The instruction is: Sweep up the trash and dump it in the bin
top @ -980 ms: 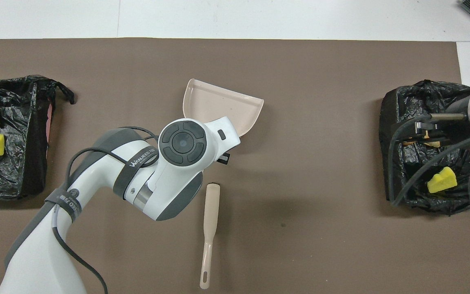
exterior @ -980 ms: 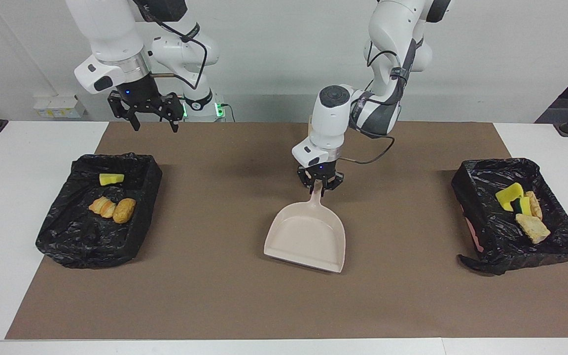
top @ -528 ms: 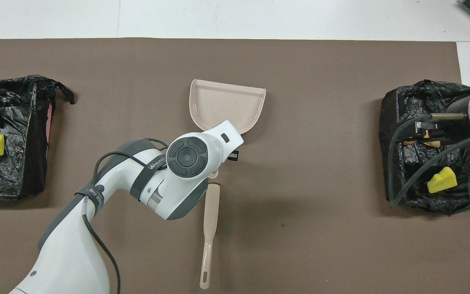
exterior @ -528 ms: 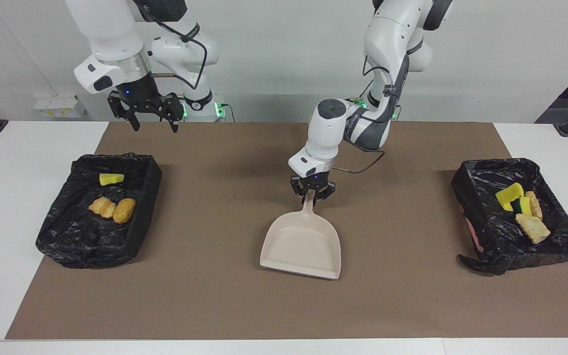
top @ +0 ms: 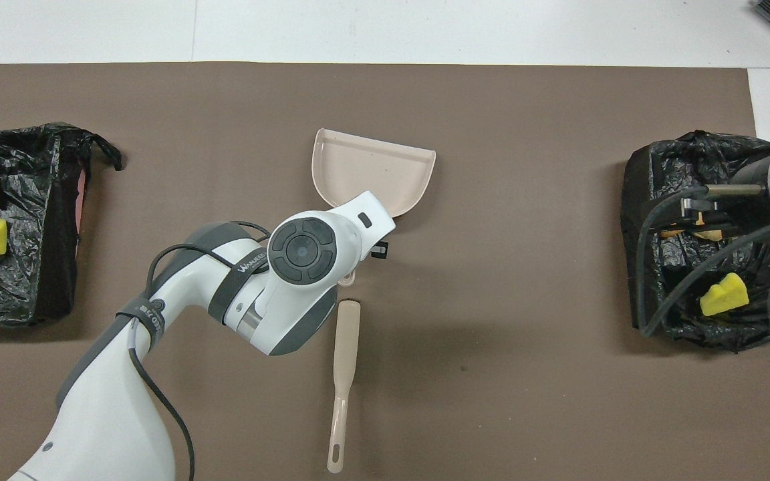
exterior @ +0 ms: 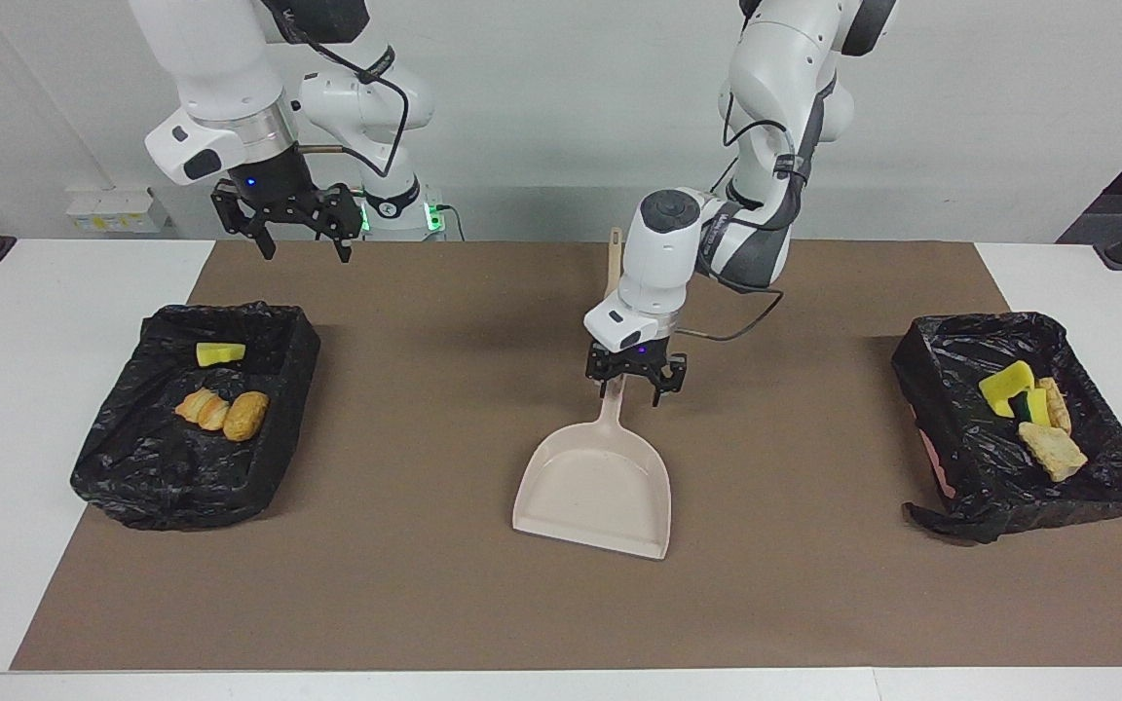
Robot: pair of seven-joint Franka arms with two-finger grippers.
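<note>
The beige dustpan (exterior: 595,487) lies flat on the brown mat in the middle of the table and holds nothing; it also shows in the overhead view (top: 375,175). My left gripper (exterior: 637,382) is open just above the dustpan's handle, its fingers on either side of it. My right gripper (exterior: 293,232) is open and waits raised at the robots' end, near the bin (exterior: 132,487) at the right arm's end. That bin holds a yellow sponge piece (exterior: 220,352) and two bread-like lumps (exterior: 225,412). The bin (exterior: 970,487) at the left arm's end holds a yellow sponge (exterior: 1006,383) and beige chunks (exterior: 1051,450).
The beige brush (top: 345,374) lies on the mat nearer to the robots than the dustpan, in line with its handle. Both bins are lined with black bags. No scraps show on the brown mat (exterior: 425,604).
My left gripper turned the dustpan and shifted it slightly toward the right arm's end, then opened and let go of its handle. The right arm has not moved.
</note>
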